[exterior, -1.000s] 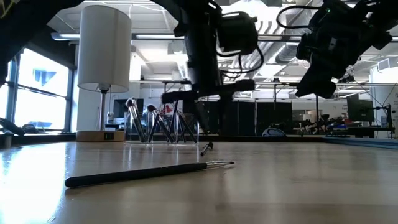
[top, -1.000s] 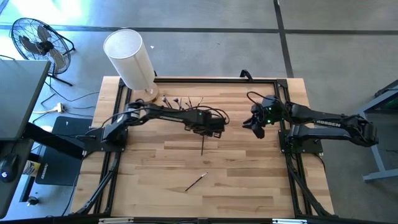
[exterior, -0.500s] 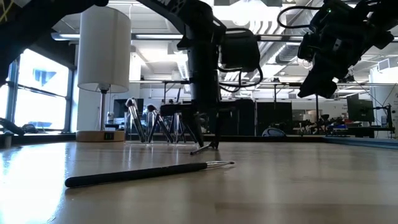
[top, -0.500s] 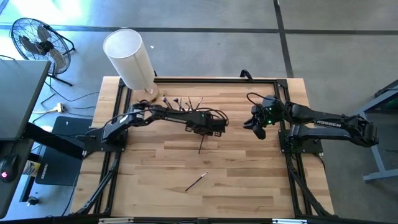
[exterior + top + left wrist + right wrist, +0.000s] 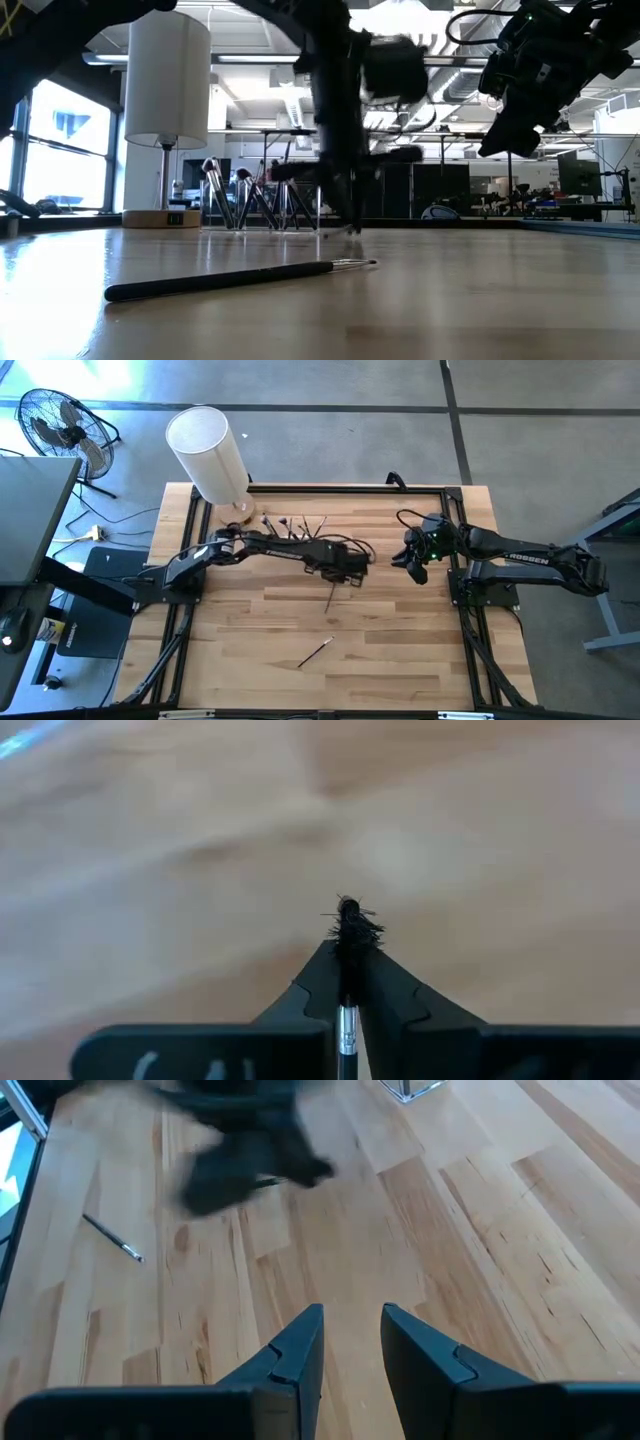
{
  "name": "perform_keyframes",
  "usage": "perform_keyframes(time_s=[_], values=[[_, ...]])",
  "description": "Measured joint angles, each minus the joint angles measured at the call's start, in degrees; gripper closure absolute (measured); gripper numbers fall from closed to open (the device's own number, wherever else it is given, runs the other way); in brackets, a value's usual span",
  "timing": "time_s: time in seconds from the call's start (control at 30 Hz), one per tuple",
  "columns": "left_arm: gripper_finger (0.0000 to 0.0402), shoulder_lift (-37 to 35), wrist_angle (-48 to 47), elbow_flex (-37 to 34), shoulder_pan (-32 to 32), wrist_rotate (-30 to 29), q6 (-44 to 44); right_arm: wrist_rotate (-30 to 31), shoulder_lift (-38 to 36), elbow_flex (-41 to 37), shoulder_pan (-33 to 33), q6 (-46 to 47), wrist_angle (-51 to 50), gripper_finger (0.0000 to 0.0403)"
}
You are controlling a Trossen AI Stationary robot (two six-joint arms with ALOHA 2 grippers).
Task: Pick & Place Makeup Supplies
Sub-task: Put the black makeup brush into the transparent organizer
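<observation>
Two arms are showing over my wooden table (image 5: 400, 640): the right gripper (image 5: 350, 1330) is hovering with fingers parted, the left gripper (image 5: 347, 982) is pinching a makeup brush (image 5: 350, 925) mid-table, another brush (image 5: 315, 653) is lying nearer the front.

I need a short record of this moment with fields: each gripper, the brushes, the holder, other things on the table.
left gripper: over the table's middle, jaws shut on a brush, bristle end sticking out past them
right gripper: raised at the table's right side, jaws open, empty
loose brush: lying flat on the wooden table, toward its front, apart from both arms
holder: clear, near the back edge, several brushes standing in it
white cylinder: upright at the back left corner
</observation>
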Motion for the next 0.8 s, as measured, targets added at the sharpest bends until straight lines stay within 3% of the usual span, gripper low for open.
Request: perform_keyframes(time_s=[0.17, 0.3, 0.37, 0.43, 0.6, 0.8], values=[[0.039, -0.13, -7.78, 13.12, -1.97, -6.43, 9.72, 0.01, 0.0, 0.0, 0.01, -0.81, 0.03, 0.0306], [0.0391, -0.61, -13.94, 26.34, -0.38, -9.76, 24.61, 0.28, 0.0, 0.0, 0.02, -0.87, 0.07, 0.0306], [0.0392, -3.69, -8.2, 23.4, 0.68, -9.14, 35.97, 0.44, 0.02, 0.0, -0.01, -0.85, 0.11, 0.0306], [0.0392, -6.09, -10.24, 21.67, 1.36, -8.09, 44.26, 0.48, -0.02, 0.0, -0.03, -0.81, 0.48, 0.0306], [0.0392, -6.68, -13.91, 21.83, 2.15, -6.92, 48.92, 0.7, 0.13, 0.01, -0.03, 1.36, 1.88, 0.0306], [0.0392, -6.8, -8.77, 20.83, 1.99, -2.99, 56.37, 4.39, 0.07, 0.02, -0.03, 5.03, 2.78, 0.0306]])
